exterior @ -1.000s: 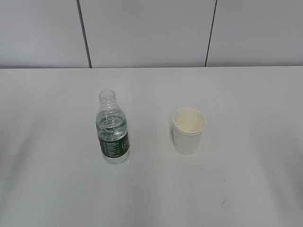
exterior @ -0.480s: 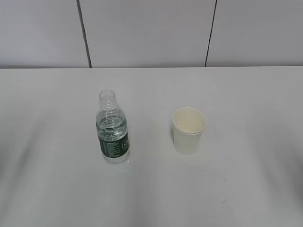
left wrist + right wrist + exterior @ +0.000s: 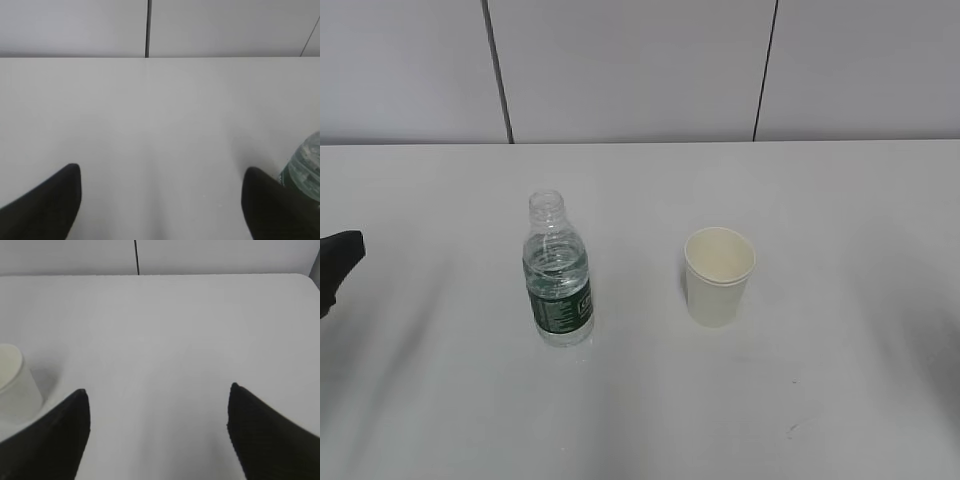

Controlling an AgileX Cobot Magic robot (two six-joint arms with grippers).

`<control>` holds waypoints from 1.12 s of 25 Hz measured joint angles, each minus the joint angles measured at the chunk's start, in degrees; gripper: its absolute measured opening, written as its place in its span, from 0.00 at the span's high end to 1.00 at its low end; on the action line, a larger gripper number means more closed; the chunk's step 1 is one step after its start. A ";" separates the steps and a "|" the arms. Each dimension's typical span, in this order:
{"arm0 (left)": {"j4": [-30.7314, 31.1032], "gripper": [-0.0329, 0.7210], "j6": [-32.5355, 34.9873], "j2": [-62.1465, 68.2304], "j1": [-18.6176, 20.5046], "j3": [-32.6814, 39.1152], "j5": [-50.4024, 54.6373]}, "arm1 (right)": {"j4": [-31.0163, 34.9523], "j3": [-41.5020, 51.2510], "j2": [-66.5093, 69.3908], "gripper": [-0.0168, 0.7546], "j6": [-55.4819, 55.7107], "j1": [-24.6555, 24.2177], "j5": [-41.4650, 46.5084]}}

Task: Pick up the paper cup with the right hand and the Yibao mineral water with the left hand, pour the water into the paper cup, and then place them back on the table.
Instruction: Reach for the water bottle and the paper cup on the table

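Observation:
The Yibao mineral water bottle (image 3: 558, 272) stands upright on the white table (image 3: 640, 400), left of centre, uncapped, with a dark green label. The white paper cup (image 3: 718, 276) stands upright to its right. A black tip of my left gripper (image 3: 338, 262) shows at the left edge of the exterior view, well left of the bottle. In the left wrist view my left gripper (image 3: 161, 182) is open and empty, with the bottle (image 3: 305, 167) just beyond its right finger. My right gripper (image 3: 158, 407) is open and empty; the cup (image 3: 14, 382) stands left of its left finger. It is out of the exterior view.
A grey panelled wall (image 3: 640, 70) with dark seams rises behind the table's far edge. The table's right far corner (image 3: 305, 277) shows in the right wrist view.
My left gripper's black tip has come into the exterior view at the left edge. The bottle and cup have not moved.

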 joint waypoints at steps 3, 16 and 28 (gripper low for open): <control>0.00 0.17 0.00 2.92 0.00 0.00 -2.23 | -2.18 0.00 2.78 0.12 0.00 1.40 -2.41; 1.70 0.18 -0.89 8.29 0.00 0.00 -6.76 | -21.63 0.00 19.81 0.14 16.37 5.82 -24.30; 7.04 0.18 -1.22 13.33 0.00 0.00 -8.90 | -35.52 -0.12 31.34 0.18 24.27 5.82 -36.19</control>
